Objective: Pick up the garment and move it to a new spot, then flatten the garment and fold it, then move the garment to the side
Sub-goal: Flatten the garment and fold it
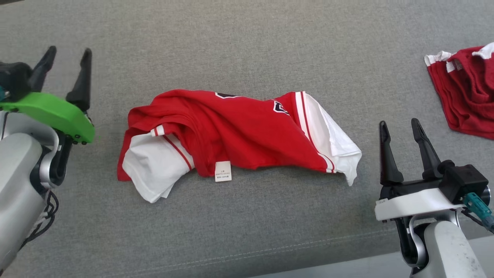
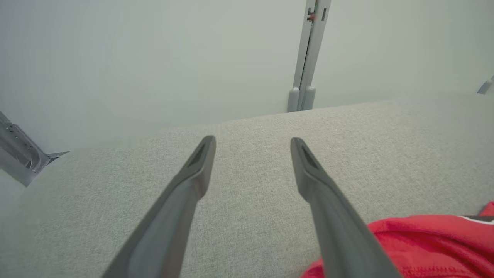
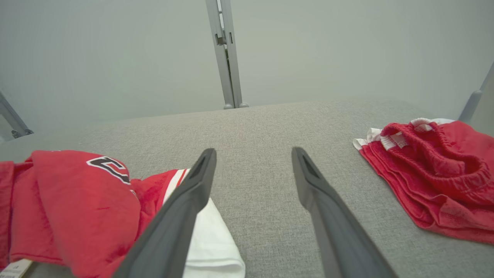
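I am holding my left gripper (image 1: 70, 49) empty, fingers apart, at ten o'clock of the crumpled red-and-white jersey (image 1: 239, 135), which is lying mid-way across the grey cushion (image 1: 247, 46). My right gripper (image 1: 399, 122) is hovering spread and empty at three o'clock; red shorts (image 1: 467, 92) are lying at two o'clock.

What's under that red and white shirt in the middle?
The shirt lies on the grey cushion. One white sleeve pokes out from under its red folds. Anything else beneath is covered.
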